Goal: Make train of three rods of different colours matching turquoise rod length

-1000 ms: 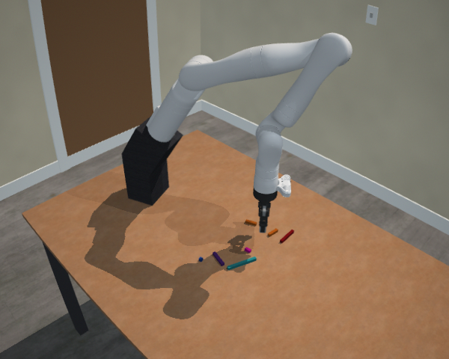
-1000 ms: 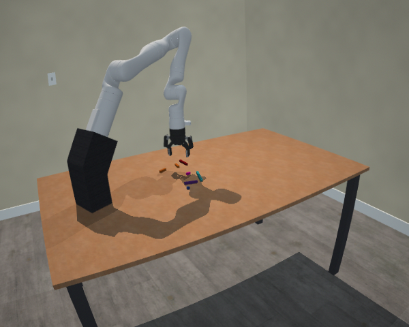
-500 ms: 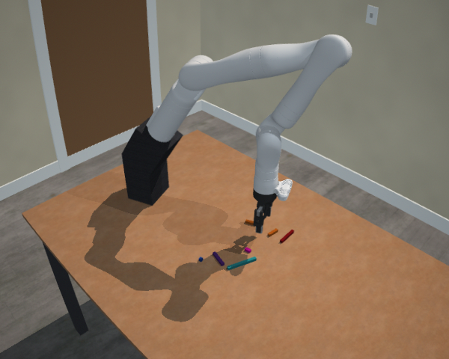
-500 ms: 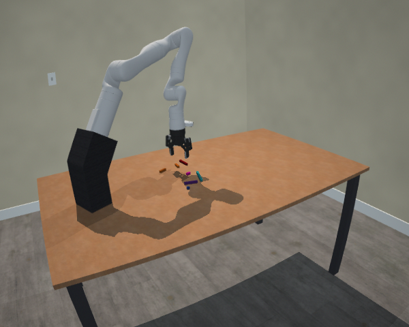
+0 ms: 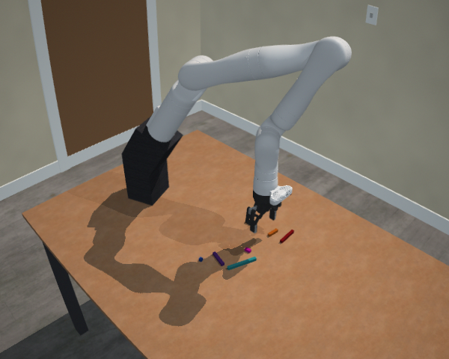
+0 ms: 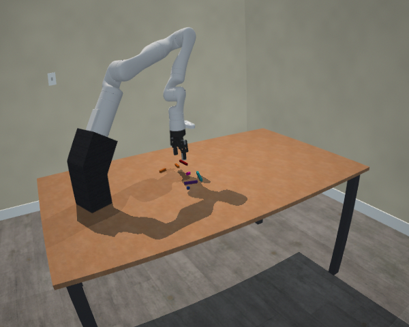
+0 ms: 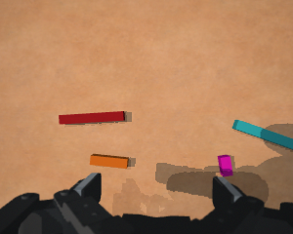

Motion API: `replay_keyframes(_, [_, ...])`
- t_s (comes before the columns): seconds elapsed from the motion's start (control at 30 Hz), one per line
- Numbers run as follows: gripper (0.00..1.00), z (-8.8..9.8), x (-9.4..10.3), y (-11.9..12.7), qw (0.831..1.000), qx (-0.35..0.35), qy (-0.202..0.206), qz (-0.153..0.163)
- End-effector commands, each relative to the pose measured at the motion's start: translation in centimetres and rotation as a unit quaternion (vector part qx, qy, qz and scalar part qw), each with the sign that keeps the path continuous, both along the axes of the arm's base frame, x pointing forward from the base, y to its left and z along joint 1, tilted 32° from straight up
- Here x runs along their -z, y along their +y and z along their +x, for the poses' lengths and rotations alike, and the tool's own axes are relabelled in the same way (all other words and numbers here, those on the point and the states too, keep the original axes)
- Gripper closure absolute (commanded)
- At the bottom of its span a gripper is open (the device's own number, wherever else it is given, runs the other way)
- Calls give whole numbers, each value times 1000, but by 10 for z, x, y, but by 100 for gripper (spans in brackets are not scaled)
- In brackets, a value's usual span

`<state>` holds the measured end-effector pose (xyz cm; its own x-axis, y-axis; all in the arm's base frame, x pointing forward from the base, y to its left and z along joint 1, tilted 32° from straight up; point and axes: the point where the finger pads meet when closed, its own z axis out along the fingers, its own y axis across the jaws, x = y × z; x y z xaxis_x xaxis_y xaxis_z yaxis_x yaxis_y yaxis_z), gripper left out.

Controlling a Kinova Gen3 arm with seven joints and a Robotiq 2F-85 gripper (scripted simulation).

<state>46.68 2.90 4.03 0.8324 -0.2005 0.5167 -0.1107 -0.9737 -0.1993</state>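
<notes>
Top view, tool: the two-finger tool (image 5: 263, 223) (image 6: 179, 154) (image 7: 155, 186) is spread and points down above the desk (image 5: 333, 309) (image 6: 268, 158) (image 7: 146, 58), with nothing between its fingers.
Top view, arm: the white arm (image 5: 286, 57) (image 6: 144, 58) rises from a black pedestal (image 5: 139, 173) (image 6: 88, 176) and bends down to the tool.
Top view, turquoise rod: the turquoise rod (image 5: 242, 263) (image 7: 269, 136) (image 6: 199, 176) lies flat, apart from the others.
Top view, red and orange: the red rod (image 5: 286, 235) (image 6: 183, 162) (image 7: 92, 118) lies near the orange rod (image 5: 272, 232) (image 6: 176, 165) (image 7: 108, 161), with a gap between.
Top view, small rods: the magenta rod (image 5: 248, 250) (image 6: 188, 173) (image 7: 225, 166) is near the turquoise rod; the purple rod (image 5: 218, 258) (image 6: 190, 182) lies between the turquoise rod and the blue rod (image 5: 200, 259) (image 6: 187, 187).
Exterior view, tool: spread, raised off the desk.
Exterior view, second orange: the second orange rod (image 6: 162, 170) lies on the pedestal side of the group.
Exterior view, train: unassembled; the rods lie separately at differing angles.
Wrist view, tool: fingers well apart at the lower edge.
Wrist view, rods: red and orange at left, nearly parallel; magenta near the right finger; turquoise partly shown at the right edge, slanting.
</notes>
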Motion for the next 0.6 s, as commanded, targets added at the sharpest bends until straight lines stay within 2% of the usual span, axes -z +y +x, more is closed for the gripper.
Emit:
replay_keyframes(0.0, [0,1,0,-5,999,38,4,22])
replay_keyframes(0.03, [0,1,0,-6,998,55,6,33])
replay_keyframes(0.1, [0,1,0,-6,998,55,6,33])
replay_keyframes(0.3, [0,2,2,-7,981,165,17,103])
replay_keyframes(0.43, [0,3,2,-8,958,241,26,152])
replay_keyframes(0.57, [0,3,3,-9,926,318,34,201])
